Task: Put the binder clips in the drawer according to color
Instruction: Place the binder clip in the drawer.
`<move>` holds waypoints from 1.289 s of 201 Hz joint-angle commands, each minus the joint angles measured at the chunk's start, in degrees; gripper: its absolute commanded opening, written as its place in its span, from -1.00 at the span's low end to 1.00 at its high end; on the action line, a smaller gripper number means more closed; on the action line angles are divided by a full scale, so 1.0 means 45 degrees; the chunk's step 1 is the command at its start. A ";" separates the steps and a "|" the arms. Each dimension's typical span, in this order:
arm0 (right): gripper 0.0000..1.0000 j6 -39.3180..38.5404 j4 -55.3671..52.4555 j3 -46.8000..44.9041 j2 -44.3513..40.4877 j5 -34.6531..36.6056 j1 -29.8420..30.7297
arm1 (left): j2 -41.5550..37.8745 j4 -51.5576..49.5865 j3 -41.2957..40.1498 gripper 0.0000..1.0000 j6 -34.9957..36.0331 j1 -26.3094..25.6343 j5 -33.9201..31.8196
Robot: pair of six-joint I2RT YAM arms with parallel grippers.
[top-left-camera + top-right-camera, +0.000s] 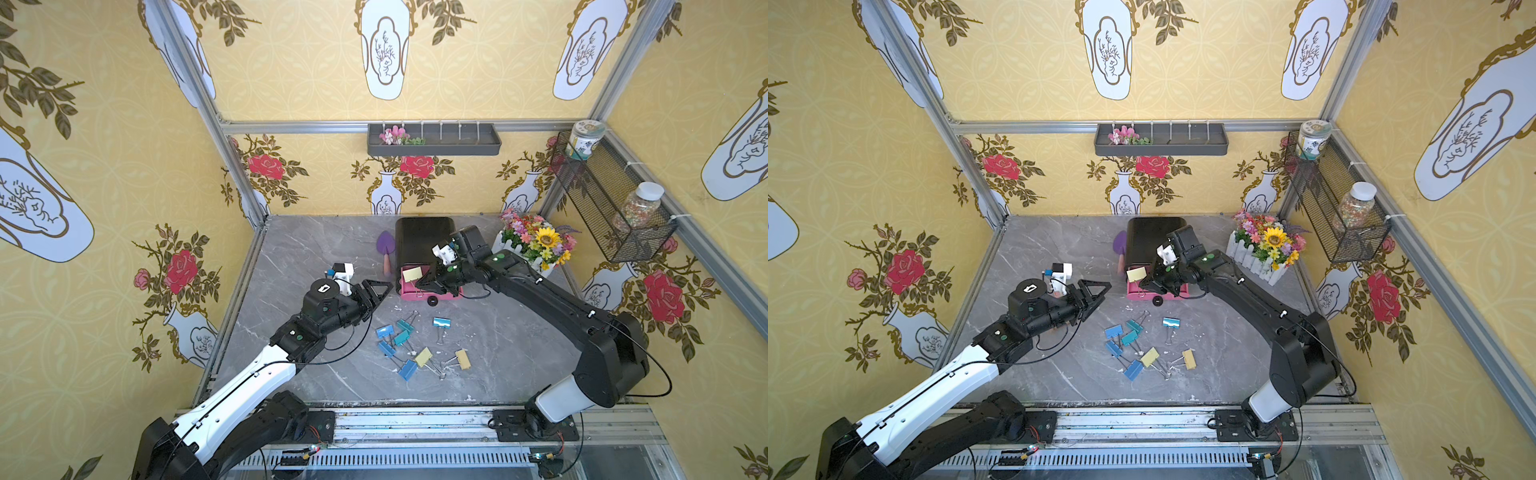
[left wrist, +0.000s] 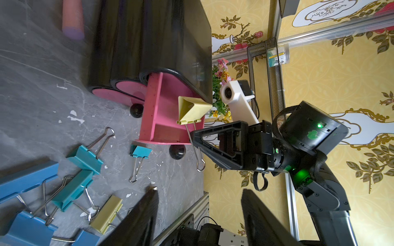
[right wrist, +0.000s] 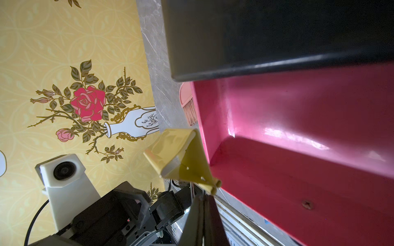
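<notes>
Eight binder clips (image 1: 402, 338) in blue, teal and pale yellow lie scattered mid-counter (image 1: 299, 249), toward its front edge, not yet sorted. Just beyond them, toward the left edge, the left gripper (image 1: 384, 290) hovers with its jaws part-way apart and nothing between them. It is probably staying clear while the other arm works. Farther back, at the middle of the rear edge, the black cabinet (image 1: 419, 237) has its top pink drawer (image 1: 440, 296) pulled out. The right gripper (image 2: 191, 136) is pinched tight on the wire handle of a yellow clip (image 2: 191, 109). This holds the clip's body out over the open drawer near one side wall, seemingly ready to be dropped inside.
</notes>
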 commanded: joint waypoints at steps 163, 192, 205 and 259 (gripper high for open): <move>-0.97 0.0320 0.0056 -0.0155 0.0639 -0.0254 -0.0671 | -0.0315 0.0489 -0.0504 0.35 -0.0169 0.0035 -0.0019; -0.97 0.0501 0.0355 -0.0011 0.0839 -0.0310 -0.0691 | -0.0394 0.0489 -0.0584 0.35 -0.0201 0.0035 -0.0039; -0.97 0.0543 0.0399 0.0146 0.0984 -0.0293 -0.0708 | -0.0394 0.0508 -0.0600 0.35 -0.0192 0.0035 -0.0025; -0.87 0.0341 0.0050 0.0777 0.1550 -0.0006 -0.0720 | -0.0540 0.0489 -0.0633 0.35 -0.0203 0.0052 -0.0032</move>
